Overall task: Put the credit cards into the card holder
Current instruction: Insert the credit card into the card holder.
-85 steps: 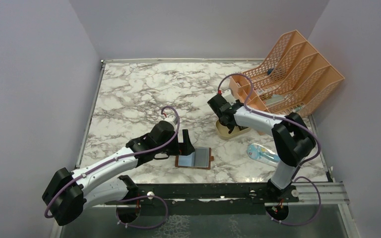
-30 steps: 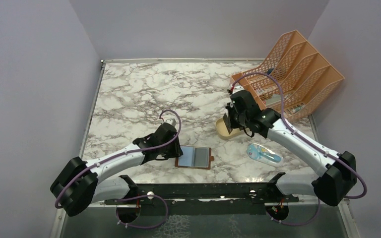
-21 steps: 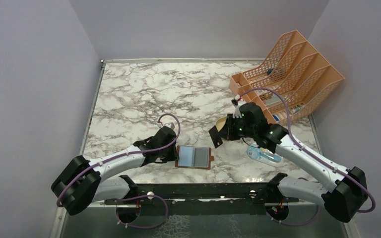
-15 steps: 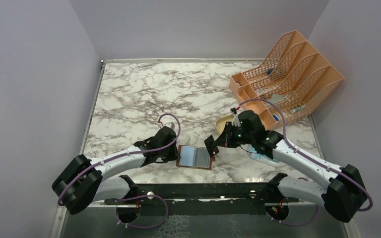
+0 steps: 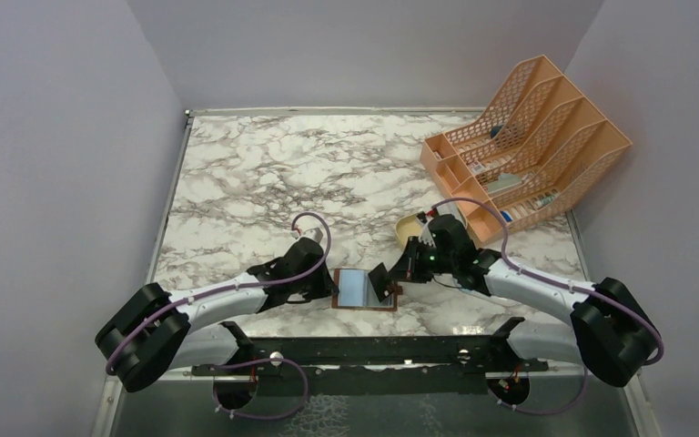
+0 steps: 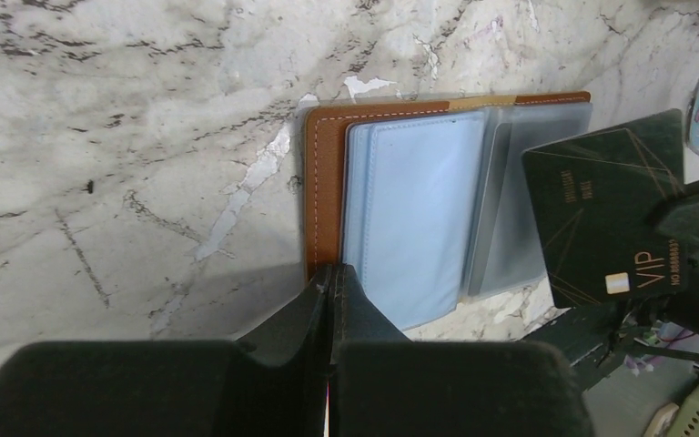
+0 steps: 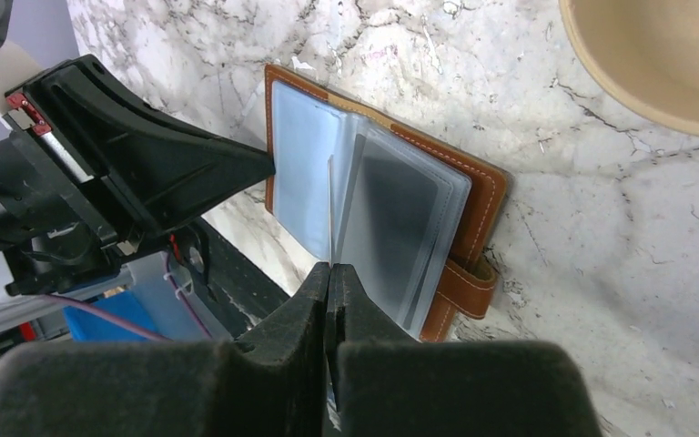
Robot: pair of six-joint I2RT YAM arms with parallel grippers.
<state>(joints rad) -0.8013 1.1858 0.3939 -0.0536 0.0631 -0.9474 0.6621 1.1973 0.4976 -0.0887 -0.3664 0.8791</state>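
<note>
Right gripper (image 7: 329, 269) is clamping shut on a dark card (image 6: 601, 205) and is holding it over the open card holder (image 5: 357, 289), which is lying flat on the table (image 5: 264, 173) at lower centre of the top view, between the two arms. In the left wrist view the card is overlapping the right-hand clear sleeves, with its long side running roughly along the holder's fold. In the right wrist view it is showing edge-on, rising straight from the fingertips and lining up with the fanned sleeves. Cannot tell whether the card is already touching a sleeve or hanging just above.

Left gripper (image 6: 330, 276) is closed, fingers pressed together. Its tip is resting on the holder's brown cover edge, on the side away from the card, and is probably pinning it down.

Right arm is the one doing the insert. The next move is likely hinging on getting the card's edge into a sleeve mouth. Tan tray (image 7: 664, 64) is sitting just beyond the holder.
</note>
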